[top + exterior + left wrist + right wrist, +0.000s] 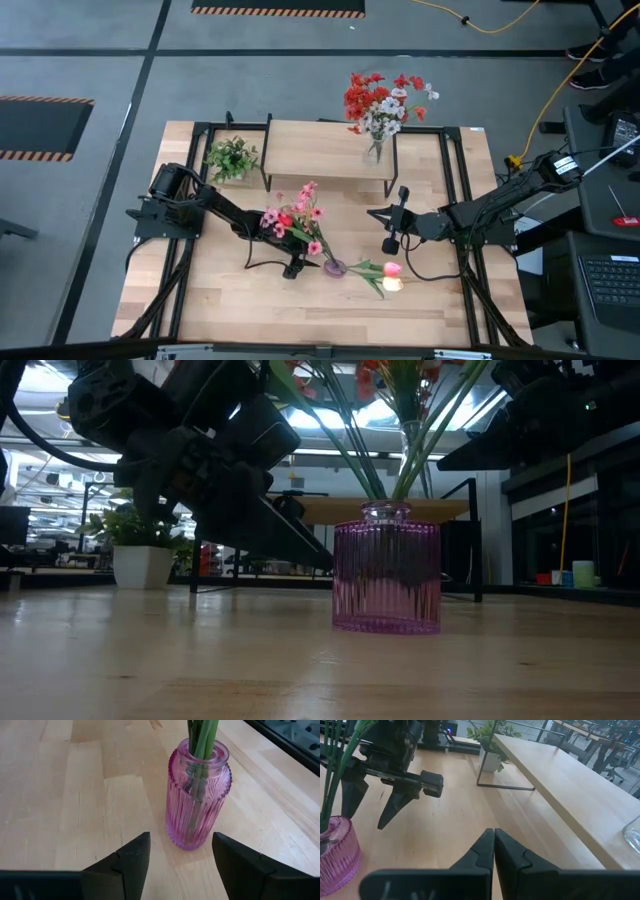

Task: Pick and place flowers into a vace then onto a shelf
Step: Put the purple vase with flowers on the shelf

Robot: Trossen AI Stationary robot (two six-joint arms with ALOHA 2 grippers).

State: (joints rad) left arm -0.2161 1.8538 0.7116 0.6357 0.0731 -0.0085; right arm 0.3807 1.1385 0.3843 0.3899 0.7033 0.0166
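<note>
Left claw (pixel 180 865) of mine is half open, and nothing is between its fingers. It sits low over the table (pixel 220 300), just beside a pink glass vase (pixel 199 800). The vase stands upright on the table, a little in front of my left claw and not touching it. Green stems go down into the vase. Some belong to the pink flowers (pixel 295 222), which lean up and over my left arm in the high view.

Two more flowers, a pink and a pale yellow tulip (pixel 390 275), stand in the vase and lean out on its right side.

My right claw (pixel 493 851) is pressed tight together and pinches nothing. It hangs over the table to the right of the vase, well apart from it.

Behind all this stands the shelf (pixel 325 150), at the far side of the table. A clear vase (pixel 375 150) with red and white flowers (pixel 385 100) stands on the right part of the shelf. A small green plant (pixel 232 158) in a white pot sits on the table by the shelf's left end.
</note>
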